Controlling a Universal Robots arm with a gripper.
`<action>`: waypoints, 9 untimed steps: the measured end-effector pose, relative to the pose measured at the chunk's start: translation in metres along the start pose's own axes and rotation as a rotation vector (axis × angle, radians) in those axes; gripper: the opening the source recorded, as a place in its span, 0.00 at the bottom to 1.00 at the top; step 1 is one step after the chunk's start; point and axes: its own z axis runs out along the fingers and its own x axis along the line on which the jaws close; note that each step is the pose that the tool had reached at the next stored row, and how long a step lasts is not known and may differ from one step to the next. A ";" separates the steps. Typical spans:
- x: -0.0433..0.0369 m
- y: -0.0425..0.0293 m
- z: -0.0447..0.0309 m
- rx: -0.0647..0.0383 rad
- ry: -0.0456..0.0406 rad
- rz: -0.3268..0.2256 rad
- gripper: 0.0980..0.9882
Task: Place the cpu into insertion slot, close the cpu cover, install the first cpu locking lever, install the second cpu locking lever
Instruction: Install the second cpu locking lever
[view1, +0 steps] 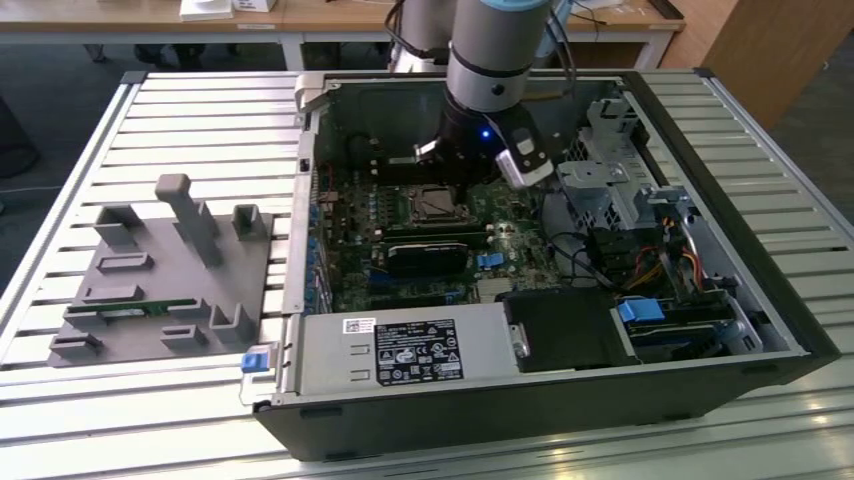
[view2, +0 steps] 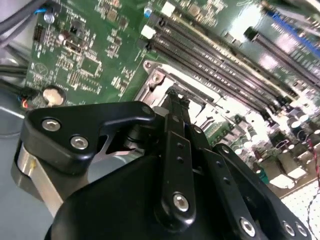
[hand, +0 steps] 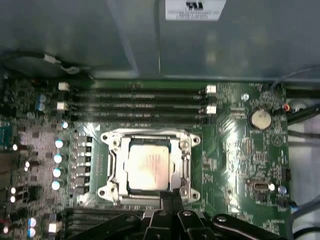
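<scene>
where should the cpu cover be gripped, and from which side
Probably its thin frame edge beside the gripper, coming straight down from above. The cpu cover lies flat around the cpu, so only its rim offers a pinch. I can't tell which edge is hinged.

A pale slatted metal surface (view1: 200, 110) is spanning the exterior view. Behind it, a wooden desk (view1: 334, 18) on white legs is standing at the far edge, and a wooden cabinet (view1: 761, 40) is occupying the exterior view's right. Dark floor (view1: 54, 60) is showing beneath.
</scene>
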 end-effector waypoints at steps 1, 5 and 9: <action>0.0000 -0.0022 0.0000 -0.003 0.0003 0.000 0.01; 0.0007 -0.0085 0.0025 -0.003 0.0038 0.000 0.01; 0.0112 -0.0104 0.0051 -0.003 0.0045 0.001 0.01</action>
